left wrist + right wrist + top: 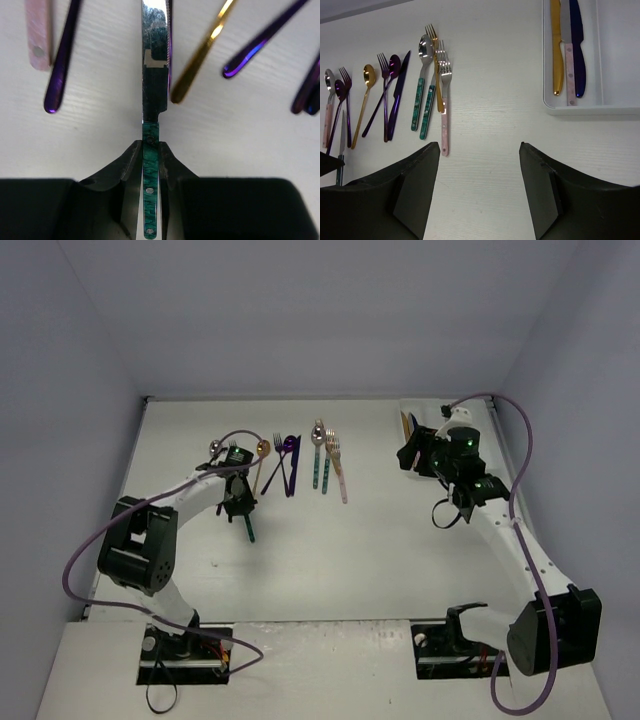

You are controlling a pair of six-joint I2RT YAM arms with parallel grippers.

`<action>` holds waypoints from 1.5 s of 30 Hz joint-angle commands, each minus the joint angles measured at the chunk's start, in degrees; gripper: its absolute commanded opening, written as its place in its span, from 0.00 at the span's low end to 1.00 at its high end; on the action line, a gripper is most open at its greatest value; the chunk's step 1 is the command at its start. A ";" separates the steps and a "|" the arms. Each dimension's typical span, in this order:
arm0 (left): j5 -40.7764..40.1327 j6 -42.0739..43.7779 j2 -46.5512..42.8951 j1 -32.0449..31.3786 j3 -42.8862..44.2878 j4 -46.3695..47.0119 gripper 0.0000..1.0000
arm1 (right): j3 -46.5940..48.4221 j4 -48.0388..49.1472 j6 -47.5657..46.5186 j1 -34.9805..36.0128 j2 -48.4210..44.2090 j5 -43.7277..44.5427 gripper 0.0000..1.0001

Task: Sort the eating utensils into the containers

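The teal knife (153,107) is gripped by the left gripper (150,152) on its handle, near where the handle meets the blade. This hold is probably chosen because the handle offers flat sides to the pads and leaves the serrated blade free, pointing to 12 o'clock in the wrist view, with the handle end trailing to 6 o'clock between the fingers. Whether the knife has been raised off the table (350,560) cannot be told. It lies at the near edge of the loose utensils (290,462), which are laid roughly parallel at about 11 o'clock on the table, handles toward the arms, so that each can be taken from the near side. The tray (580,111) sits well apart at about 1 o'clock. One of its compartments holds a gold knife (556,45), a pink knife (567,60) and a blue knife (577,45) side by side, so this one is judged to belong with them. The left arm is folded at the elbow toward 9 o'clock, its forearm reaching to 2 o'clock and its wrist pitched down over the handle. The right gripper (479,155) is held with jaws wide apart and nothing between them, above bare table beside the tray, on an extended arm that faces toward 9 o'clock.
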 commanded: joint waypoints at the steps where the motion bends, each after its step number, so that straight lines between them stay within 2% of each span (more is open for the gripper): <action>1: 3.31 -2.57 -6.20 -1.51 -0.66 -0.87 0.00 | 1.04 3.06 0.39 1.69 -1.30 -0.68 0.62; 5: 3.68 -3.59 -10.63 -2.94 -0.37 -0.80 0.00 | 1.75 3.11 -0.18 5.60 -0.66 -3.65 0.63; 9: 2.40 -4.27 -15.29 -6.36 5.32 -1.61 0.00 | 3.52 3.31 0.55 13.08 1.12 -6.30 0.66; 15: -0.15 -6.53 -16.63 -10.70 13.51 -1.93 0.00 | 6.05 8.35 4.20 27.51 4.80 -3.96 0.70; 18: -0.33 -7.76 -16.81 -11.75 15.43 -1.84 0.00 | 6.39 11.58 5.95 32.50 6.63 -1.96 0.71; 22: -0.77 -8.56 -17.18 -13.65 17.42 -1.65 0.00 | 6.85 15.93 7.60 35.75 8.83 1.23 0.72; 34: -0.95 -10.14 -19.86 -15.77 16.16 0.13 0.00 | 7.72 23.73 10.98 37.22 15.92 1.03 0.70; 38: -1.07 -10.45 -20.20 -16.20 15.32 0.72 0.00 | 8.07 24.90 11.69 37.31 17.21 0.13 0.65; 40: -1.12 -10.66 -20.32 -16.42 14.85 1.32 0.00 | 7.89 25.69 11.95 37.30 17.72 0.36 0.59; 43: -1.16 -10.54 -20.03 -16.71 14.69 1.62 0.00 | 7.72 26.19 12.66 37.27 18.06 0.83 0.44; 45: -1.34 -10.43 -19.78 -16.77 14.39 1.74 0.00 | 7.72 26.36 12.88 37.28 18.36 0.89 0.30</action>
